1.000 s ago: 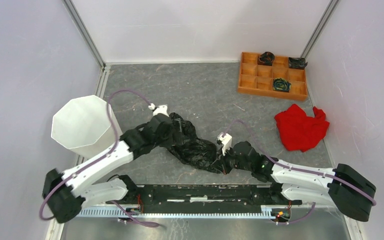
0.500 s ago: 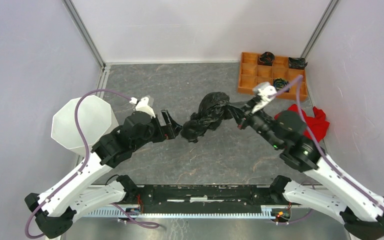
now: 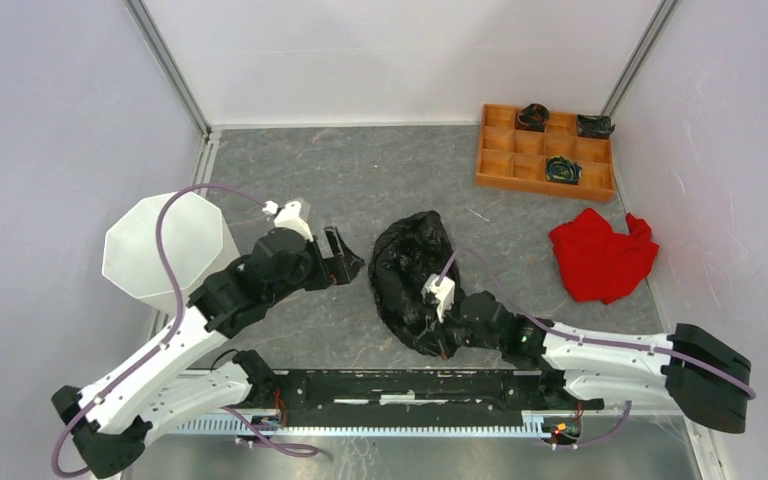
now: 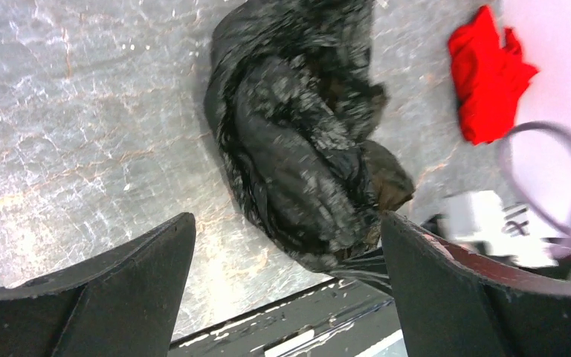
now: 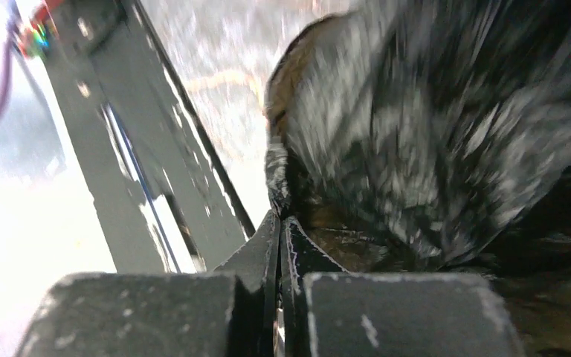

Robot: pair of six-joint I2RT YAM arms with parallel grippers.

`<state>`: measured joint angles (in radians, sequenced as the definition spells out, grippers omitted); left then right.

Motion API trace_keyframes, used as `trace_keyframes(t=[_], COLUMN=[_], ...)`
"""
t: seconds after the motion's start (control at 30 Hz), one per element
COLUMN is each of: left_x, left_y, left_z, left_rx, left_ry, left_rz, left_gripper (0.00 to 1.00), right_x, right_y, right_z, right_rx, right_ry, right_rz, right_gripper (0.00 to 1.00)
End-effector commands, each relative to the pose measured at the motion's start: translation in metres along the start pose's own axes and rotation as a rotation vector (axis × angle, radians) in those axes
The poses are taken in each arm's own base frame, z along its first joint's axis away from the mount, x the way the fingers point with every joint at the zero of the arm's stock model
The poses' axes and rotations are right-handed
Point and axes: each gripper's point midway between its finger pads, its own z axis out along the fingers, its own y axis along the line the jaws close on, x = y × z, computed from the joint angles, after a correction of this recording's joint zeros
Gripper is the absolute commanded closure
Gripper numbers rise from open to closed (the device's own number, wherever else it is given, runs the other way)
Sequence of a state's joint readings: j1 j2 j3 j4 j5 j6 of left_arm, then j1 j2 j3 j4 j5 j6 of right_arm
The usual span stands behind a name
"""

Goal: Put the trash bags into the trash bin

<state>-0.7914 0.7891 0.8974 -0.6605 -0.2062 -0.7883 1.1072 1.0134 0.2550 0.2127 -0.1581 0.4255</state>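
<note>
Black trash bags (image 3: 410, 275), white trash bin (image 3: 160, 250), red cloth (image 3: 600, 258), orange tray (image 3: 540, 184)

I can read no words, numbers or brand marks anywhere in my views. The only candidate is a few dark strokes on the white block (image 4: 483, 219) mounted on my right arm, just past the trash bag (image 4: 297, 141). They are too blurred to make out.

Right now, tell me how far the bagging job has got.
Done: nothing; the trash bag lies on the table, outside the trash bin. In hand: right pincer shut on its near edge, left pincer open beside it. Left: carrying it into the bin.
</note>
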Motion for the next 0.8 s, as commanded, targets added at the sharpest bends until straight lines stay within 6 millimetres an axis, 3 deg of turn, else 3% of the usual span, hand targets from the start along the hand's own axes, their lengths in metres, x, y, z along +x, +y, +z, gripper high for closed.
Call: trace_keyframes(t=[0.0, 0.13, 0.2, 0.27, 0.4, 0.5, 0.57, 0.7, 0.77], left_x=[0.019, 0.035, 0.045, 0.054, 0.07, 0.078, 0.082, 0.086, 0.083], left_y=[0.004, 0.013, 0.019, 0.023, 0.031, 0.029, 0.029, 0.031, 0.029], left_z=[0.019, 0.036, 0.047, 0.057, 0.075, 0.083, 0.089, 0.097, 0.101], left_rx=[-0.006, -0.033, -0.046, -0.05, -0.069, -0.051, -0.048, -0.066, -0.065], left_ry=[0.076, 0.116, 0.132, 0.15, 0.172, 0.185, 0.191, 0.207, 0.201], left_rz=[0.073, 0.087, 0.086, 0.077, 0.053, 0.03, 0.02, 0.024, 0.028], left_gripper=[0.01, 0.01, 0.02, 0.03, 0.12, 0.15, 0.15, 0.14, 0.16], right_x=[-0.104, -0.106, -0.094, -0.079, -0.062, -0.069, -0.085, -0.125, -0.14], right_y=[0.016, -0.007, -0.012, -0.006, 0.008, -0.001, -0.009, -0.019, -0.037], right_z=[-0.014, -0.021, -0.019, -0.014, -0.01, -0.018, -0.03, -0.057, -0.074], right_rx=[0.037, 0.182, 0.197, 0.143, 0.059, 0.134, 0.21, 0.334, 0.448], right_ry=[-0.305, -0.265, -0.237, -0.202, -0.12, -0.095, -0.111, -0.201, -0.245], right_rz=[-0.039, -0.063, -0.041, -0.024, -0.012, -0.048, -0.084, -0.14, -0.126], right_gripper=[0.99, 0.94, 0.86, 0.71, 0.54, 0.37, 0.28, 0.19, 0.19])
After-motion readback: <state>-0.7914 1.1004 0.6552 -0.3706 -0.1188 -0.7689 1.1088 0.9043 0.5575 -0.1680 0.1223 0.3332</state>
